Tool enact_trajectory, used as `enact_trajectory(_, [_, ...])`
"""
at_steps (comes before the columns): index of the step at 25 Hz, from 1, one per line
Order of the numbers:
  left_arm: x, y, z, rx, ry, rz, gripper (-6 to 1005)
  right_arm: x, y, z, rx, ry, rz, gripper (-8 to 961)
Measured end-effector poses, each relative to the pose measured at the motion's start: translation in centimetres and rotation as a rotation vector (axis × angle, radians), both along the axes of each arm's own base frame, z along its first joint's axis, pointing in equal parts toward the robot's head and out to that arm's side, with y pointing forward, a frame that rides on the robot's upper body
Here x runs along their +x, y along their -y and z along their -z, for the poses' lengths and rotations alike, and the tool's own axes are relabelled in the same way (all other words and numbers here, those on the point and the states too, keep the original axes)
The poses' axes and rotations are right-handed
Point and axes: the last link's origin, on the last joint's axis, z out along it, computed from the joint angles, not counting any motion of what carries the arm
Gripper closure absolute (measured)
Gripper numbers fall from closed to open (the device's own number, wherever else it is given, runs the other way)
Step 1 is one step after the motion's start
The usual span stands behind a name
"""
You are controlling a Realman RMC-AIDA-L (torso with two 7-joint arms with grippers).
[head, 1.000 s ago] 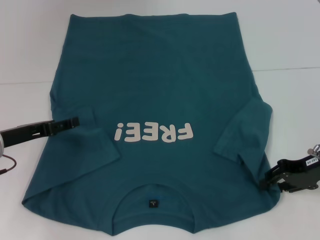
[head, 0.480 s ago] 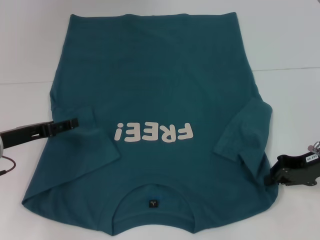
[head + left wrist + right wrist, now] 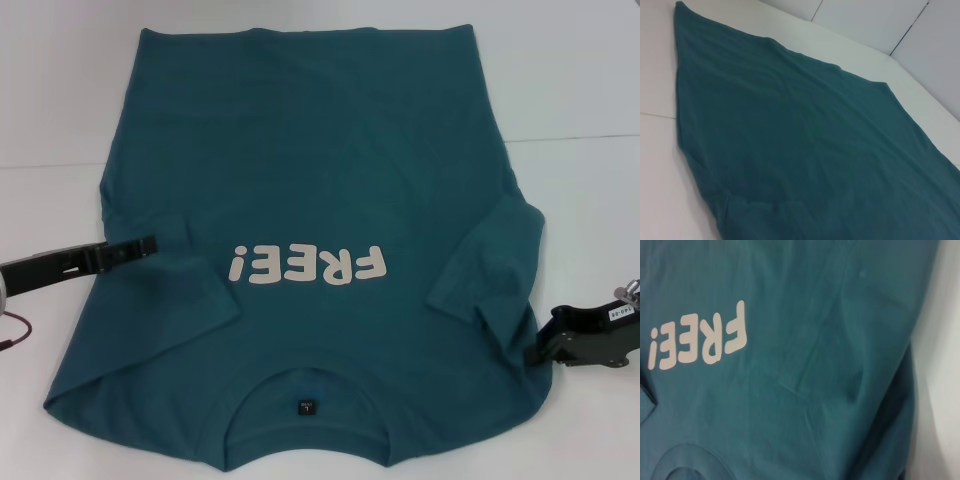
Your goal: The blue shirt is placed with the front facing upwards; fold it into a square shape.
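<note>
Blue shirt (image 3: pixel 310 180), a large dark teal short-sleeved cotton T-shirt, lies spread flat, front up, on a white table (image 3: pixel 570 90). Its collar is nearest the robot and its hem is farthest away. Both short sleeves are folded inward onto the shirt body, one on each side of the chest. Cream block lettering reading "FREE!" (image 3: pixel 307 265) runs across the shirt's chest, upside down from the head camera. A small dark neck label (image 3: pixel 305 407) sits inside the collar, below the lettering.

The left gripper (image 3: pixel 140 246), a slim black tool on the left arm, reaches in from the shirt's left side, and its tip lies over the edge of the left sleeve. Whether its fingers are parted or closed cannot be told, but they hold no cloth.

The right gripper (image 3: pixel 541 352), black and blocky, sits at the shirt's right edge beside the shoulder. Its tip meets the cloth edge; it is nearly closed, most likely pinching the cloth.
</note>
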Motion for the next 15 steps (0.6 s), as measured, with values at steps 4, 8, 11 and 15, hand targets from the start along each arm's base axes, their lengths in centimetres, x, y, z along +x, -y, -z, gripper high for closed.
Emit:
enact_trajectory(4, [0.0, 0.0, 0.0, -0.001, 0.007, -0.001, 124, -0.1, -0.1, -0.1, 0.004, -0.005, -0.014, 914])
enact_trajectory(8, [0.1, 0.1, -0.2, 0.002, 0.019, -0.003, 124, -0.1, -0.1, -0.1, 0.004, -0.004, -0.029, 916])
enact_trajectory(11, [0.2, 0.1, -0.4, 0.001, 0.032, -0.007, 124, 0.0, -0.1, -0.2, 0.004, 0.003, -0.046, 917])
enact_trajectory(15, [0.4, 0.4, -1.5, -0.001, 0.066, -0.023, 124, 0.0, -0.2, -0.2, 0.008, 0.007, -0.067, 918])
